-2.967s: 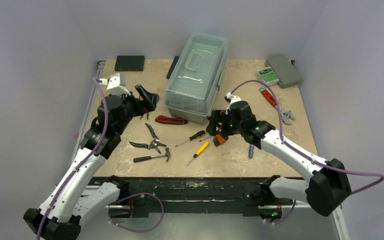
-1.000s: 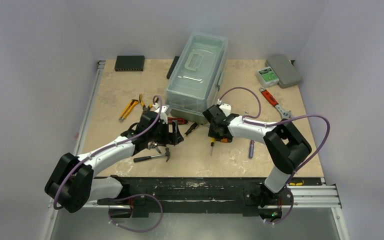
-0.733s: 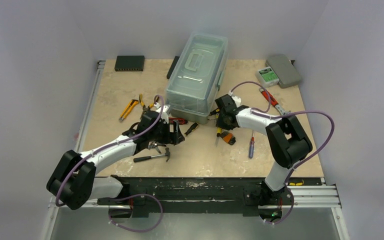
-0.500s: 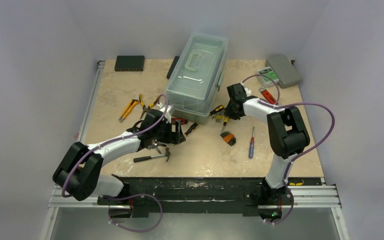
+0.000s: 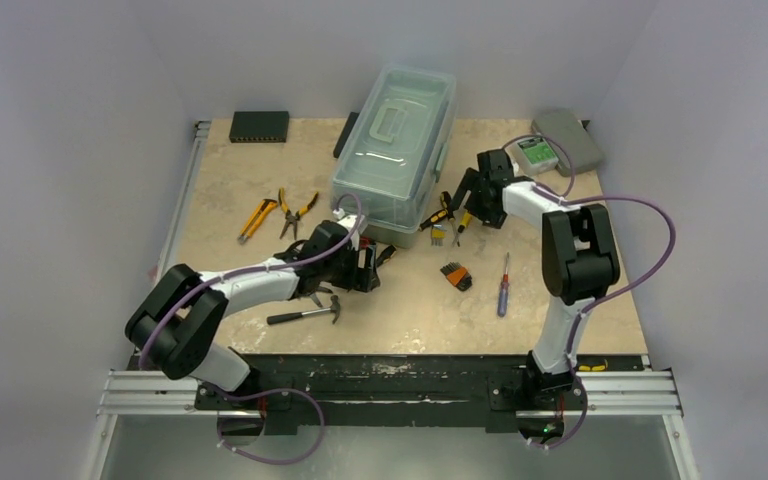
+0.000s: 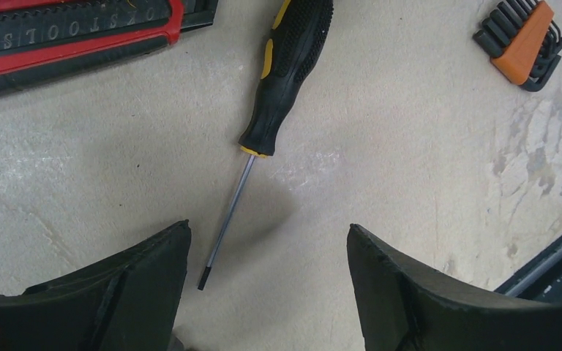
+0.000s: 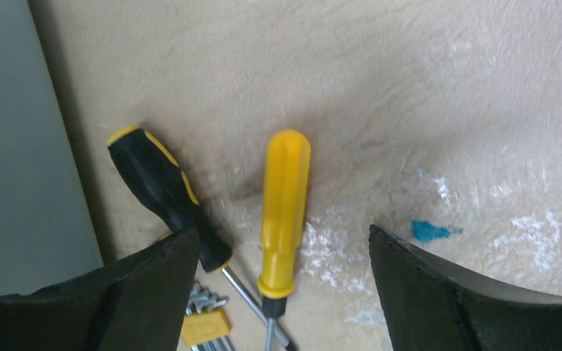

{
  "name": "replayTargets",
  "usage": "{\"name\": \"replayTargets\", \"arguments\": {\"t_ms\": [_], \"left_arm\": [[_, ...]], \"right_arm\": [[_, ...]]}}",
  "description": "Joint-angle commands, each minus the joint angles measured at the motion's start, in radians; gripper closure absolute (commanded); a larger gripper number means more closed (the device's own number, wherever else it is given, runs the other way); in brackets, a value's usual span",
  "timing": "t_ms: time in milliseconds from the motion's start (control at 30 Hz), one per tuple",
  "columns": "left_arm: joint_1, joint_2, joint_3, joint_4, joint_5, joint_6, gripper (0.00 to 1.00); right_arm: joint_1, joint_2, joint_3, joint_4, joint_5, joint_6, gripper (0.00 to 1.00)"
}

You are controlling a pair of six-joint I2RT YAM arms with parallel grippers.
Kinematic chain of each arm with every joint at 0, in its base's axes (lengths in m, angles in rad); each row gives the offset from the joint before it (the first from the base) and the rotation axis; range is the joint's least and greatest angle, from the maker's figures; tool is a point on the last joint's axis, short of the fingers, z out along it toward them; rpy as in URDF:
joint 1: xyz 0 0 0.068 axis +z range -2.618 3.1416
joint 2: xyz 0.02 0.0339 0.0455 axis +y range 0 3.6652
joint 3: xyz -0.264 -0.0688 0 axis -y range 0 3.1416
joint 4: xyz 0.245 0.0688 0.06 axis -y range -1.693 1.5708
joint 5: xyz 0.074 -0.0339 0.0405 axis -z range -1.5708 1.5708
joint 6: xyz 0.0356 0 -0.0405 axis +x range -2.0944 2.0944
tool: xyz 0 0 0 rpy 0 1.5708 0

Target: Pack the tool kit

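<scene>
Left fingers (image 6: 80, 303) spread above a black-and-yellow rubber-handled screwdriver (image 6: 287, 73); right fingers (image 7: 446, 300) spread above a yellow plastic-handled screwdriver (image 7: 284, 205).

The yellow screwdriver handle (image 7: 284, 208) looks smooth, glossy plastic, the tabletop (image 7: 446, 88) matt, scuffed, mottled.

Toolbox (image 5: 375, 215) sage-green, lid (image 5: 400, 115) translucent; screwdriver (image 6: 287, 66) black, yellow stripe; second screwdriver (image 7: 284, 205) yellow-handled; hex-key holder (image 6: 523, 40) orange.
</scene>
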Motion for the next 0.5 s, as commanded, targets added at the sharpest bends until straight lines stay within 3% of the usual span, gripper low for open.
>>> {"name": "replayTargets", "arguments": {"t_ms": [0, 233, 333, 467], "left_arm": [[-0.047, -0.008, 0.026, 0.054, -0.125, 0.057, 0.25], [-0.106, 0.028, 0.058, 0.064, -0.228, 0.132, 0.26], [-0.122, 0.057, 0.080, 0.056, -0.237, 0.149, 0.25], [-0.148, 0.099, 0.120, 0.030, -0.256, 0.165, 0.25]], "right_arm": [[0.005, -0.102, -0.041, -0.023, -0.017, -0.046, 0.14], [0.005, -0.279, -0.158, -0.020, -0.017, -0.097, 0.11], [0.005, -0.359, -0.212, -0.020, -0.020, -0.121, 0.02], [0.005, -0.441, -0.277, -0.041, -0.006, -0.157, 0.01]]}}
